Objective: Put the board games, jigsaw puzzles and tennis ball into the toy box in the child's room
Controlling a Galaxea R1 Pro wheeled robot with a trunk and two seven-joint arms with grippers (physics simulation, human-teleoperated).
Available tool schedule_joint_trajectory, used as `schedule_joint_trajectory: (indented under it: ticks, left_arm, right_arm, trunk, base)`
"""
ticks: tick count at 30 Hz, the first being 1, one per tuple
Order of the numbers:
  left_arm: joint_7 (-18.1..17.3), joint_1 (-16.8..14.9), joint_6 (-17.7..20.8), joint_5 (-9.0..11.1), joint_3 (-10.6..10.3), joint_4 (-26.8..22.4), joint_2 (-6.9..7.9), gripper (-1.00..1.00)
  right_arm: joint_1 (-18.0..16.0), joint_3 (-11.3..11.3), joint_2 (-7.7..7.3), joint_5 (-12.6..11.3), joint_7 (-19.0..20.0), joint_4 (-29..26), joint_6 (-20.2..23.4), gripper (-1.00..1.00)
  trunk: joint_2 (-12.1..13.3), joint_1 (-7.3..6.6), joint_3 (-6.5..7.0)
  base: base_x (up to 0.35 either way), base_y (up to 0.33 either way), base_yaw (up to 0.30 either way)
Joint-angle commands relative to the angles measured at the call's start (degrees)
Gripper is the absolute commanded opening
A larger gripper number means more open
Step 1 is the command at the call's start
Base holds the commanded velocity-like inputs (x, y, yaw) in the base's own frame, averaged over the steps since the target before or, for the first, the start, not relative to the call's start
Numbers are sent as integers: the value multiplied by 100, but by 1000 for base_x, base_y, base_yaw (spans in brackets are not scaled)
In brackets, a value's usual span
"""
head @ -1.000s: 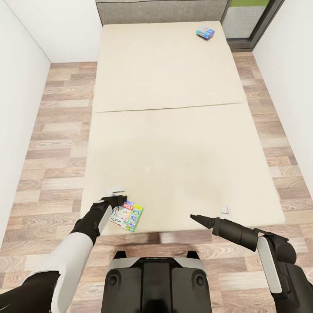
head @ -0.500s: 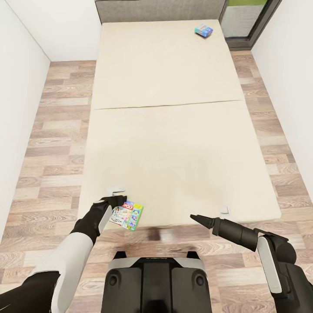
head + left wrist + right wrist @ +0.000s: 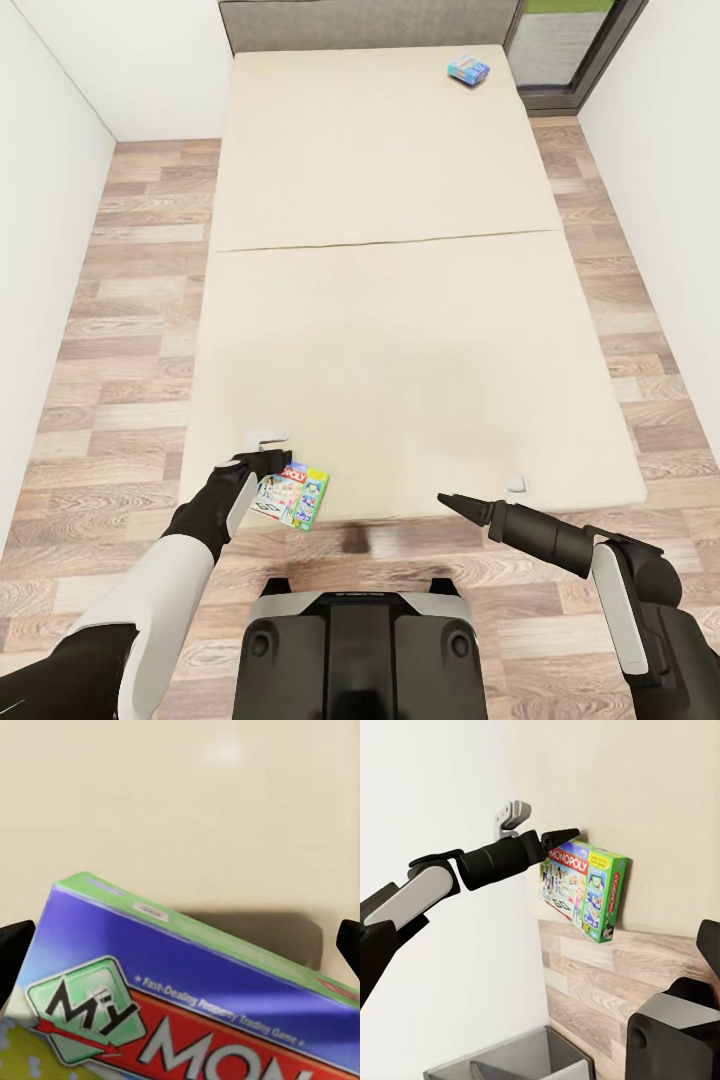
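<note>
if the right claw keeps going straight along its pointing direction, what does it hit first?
Probably the bed: the right claw points up-left over its near edge. The board game lies further left, likely off that line. Claw height above the bed is unclear.

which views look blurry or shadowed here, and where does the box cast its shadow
Left wrist view: the Monopoly box sits very close, its print soft and cropped, a grey shadow behind it on the bed. Right wrist view: sharper, box lettering readable. Head view: even light, a faint dark patch on the floor below the bed's near edge.
</note>
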Motion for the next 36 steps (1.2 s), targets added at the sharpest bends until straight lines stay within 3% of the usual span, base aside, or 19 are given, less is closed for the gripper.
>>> schedule_joint_trajectory:
  ticks: [1, 36]
  left_arm:
    - [4, 3, 48, 55, 30, 123, -6, 100]
    - [4, 3, 40, 55, 30, 123, -6, 100]
  right_arm:
    - [-2, -4, -1, 6, 20, -1, 22, 100]
    - [-2, -4, -1, 9, 20, -1, 18, 100]
  trunk:
    - [-5, 4, -5]
    - [-5, 4, -5]
  base:
    - [0, 0, 0]
    - [-23, -20, 0]
